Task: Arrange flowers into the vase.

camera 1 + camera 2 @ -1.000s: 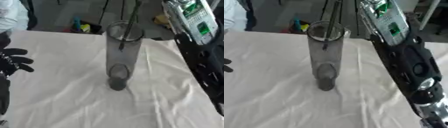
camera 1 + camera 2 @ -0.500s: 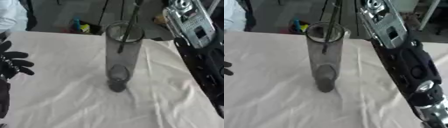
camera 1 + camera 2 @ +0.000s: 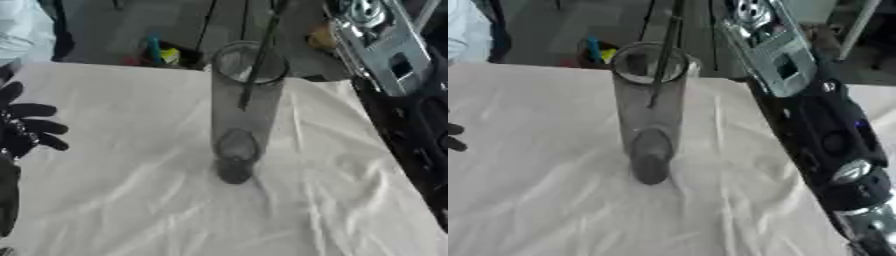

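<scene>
A tall clear glass vase (image 3: 243, 125) stands upright in the middle of the white cloth (image 3: 122, 200). A thin dark flower stem (image 3: 259, 60) comes down from the top edge through the vase's mouth, and its lower end hangs about a third of the way down inside. No bloom shows. My right arm (image 3: 815, 125) rises along the right side to the top edge beside the stem; its hand is out of the picture. My left hand (image 3: 24, 131) rests at the left edge, open with fingers spread, well away from the vase.
The wrinkled cloth covers the whole table. Beyond its far edge, behind the vase, sit small coloured things (image 3: 162, 50) on a dark floor. My right arm takes up the table's right side.
My right forearm has turned and shifted slightly beside the vase. The stem's end has moved slightly deeper inside the vase. The left hand has barely moved.
</scene>
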Available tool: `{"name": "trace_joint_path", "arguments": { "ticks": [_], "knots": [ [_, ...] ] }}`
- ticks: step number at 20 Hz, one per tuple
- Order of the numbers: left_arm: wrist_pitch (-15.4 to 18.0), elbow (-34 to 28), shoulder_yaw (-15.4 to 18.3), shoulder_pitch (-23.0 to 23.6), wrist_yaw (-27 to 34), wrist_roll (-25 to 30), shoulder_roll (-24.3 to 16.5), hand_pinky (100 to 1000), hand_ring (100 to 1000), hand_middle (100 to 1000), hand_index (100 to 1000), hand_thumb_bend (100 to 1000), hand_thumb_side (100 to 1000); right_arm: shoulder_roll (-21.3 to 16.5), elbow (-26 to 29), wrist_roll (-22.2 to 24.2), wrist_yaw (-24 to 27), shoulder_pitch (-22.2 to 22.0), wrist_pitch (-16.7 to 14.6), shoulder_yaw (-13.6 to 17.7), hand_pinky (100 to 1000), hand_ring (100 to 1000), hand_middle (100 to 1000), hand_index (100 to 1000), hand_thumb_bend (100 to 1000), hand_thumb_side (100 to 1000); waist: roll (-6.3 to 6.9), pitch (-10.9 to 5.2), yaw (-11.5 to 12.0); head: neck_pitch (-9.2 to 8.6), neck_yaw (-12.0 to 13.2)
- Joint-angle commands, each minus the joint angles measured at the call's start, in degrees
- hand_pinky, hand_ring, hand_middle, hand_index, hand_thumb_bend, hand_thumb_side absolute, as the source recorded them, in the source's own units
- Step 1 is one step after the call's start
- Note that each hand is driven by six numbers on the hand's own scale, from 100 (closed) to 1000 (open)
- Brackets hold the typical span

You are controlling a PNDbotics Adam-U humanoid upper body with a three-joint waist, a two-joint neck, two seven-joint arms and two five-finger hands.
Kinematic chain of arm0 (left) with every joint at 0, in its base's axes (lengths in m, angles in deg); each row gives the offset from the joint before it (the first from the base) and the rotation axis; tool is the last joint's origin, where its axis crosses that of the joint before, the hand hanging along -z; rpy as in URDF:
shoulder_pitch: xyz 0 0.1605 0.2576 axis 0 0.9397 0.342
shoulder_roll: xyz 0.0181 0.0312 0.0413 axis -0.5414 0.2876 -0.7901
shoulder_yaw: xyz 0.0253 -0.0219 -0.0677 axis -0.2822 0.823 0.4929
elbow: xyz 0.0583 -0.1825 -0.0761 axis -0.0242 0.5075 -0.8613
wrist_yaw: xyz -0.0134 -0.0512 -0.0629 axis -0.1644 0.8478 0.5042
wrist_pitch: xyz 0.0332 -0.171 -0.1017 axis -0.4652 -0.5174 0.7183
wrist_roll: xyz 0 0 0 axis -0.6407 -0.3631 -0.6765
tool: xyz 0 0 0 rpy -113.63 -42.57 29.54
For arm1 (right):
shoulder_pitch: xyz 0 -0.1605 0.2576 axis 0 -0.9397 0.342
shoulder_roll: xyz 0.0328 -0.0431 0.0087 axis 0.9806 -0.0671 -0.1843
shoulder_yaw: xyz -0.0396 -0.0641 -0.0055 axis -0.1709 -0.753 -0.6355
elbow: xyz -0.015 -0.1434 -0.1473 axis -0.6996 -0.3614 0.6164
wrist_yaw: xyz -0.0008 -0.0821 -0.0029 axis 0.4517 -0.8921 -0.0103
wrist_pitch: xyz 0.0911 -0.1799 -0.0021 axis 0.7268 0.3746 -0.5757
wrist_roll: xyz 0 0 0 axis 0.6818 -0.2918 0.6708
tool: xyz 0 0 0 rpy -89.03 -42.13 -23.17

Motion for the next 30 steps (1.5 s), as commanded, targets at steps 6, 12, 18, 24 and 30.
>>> {"name": "trace_joint_path", "arguments": {
  "ticks": [6, 12, 18, 24, 30],
  "knots": [
    [-0.04, -1.04, -0.46, -0.65, -0.24, 0.19, -0.22, 496, 598, 649, 922, 100, 1000, -2.02, -0.54, 2.54, -2.55, 0.38, -0.04, 0.63, 252, 270, 118, 322, 100, 835, -0.32, -0.13, -0.01, -0.70, 0.16],
    [-0.06, -1.04, -0.50, -0.62, -0.18, 0.29, -0.18, 496, 598, 649, 922, 100, 1000, -2.51, -0.78, 4.74, -4.01, 0.00, 0.84, 0.32, 281, 300, 149, 342, 100, 856, -0.30, -0.06, -0.14, -0.60, 0.27],
    [-0.08, -1.04, -0.49, -0.59, -0.16, 0.33, -0.22, 496, 598, 649, 922, 100, 1000, -3.47, -0.80, 9.69, -7.64, -0.57, 1.23, 0.03, 342, 350, 207, 389, 100, 888, -0.33, -0.07, -0.29, -0.56, 0.53],
    [-0.12, -1.04, -0.52, -0.54, -0.14, 0.41, -0.23, 497, 599, 649, 920, 100, 1000, -4.64, 0.01, 13.75, -11.23, -1.09, 0.52, 0.26, 385, 397, 273, 436, 100, 881, -0.30, -0.10, -0.46, -0.59, 0.83],
    [-0.16, -1.04, -0.62, -0.45, -0.04, 0.56, -0.21, 497, 599, 650, 920, 100, 1000, -5.40, 0.20, 18.26, -15.63, -1.16, -0.02, 0.19, 428, 446, 325, 467, 100, 870, -0.21, -0.19, -0.54, -0.56, 0.99]
  ]
}}
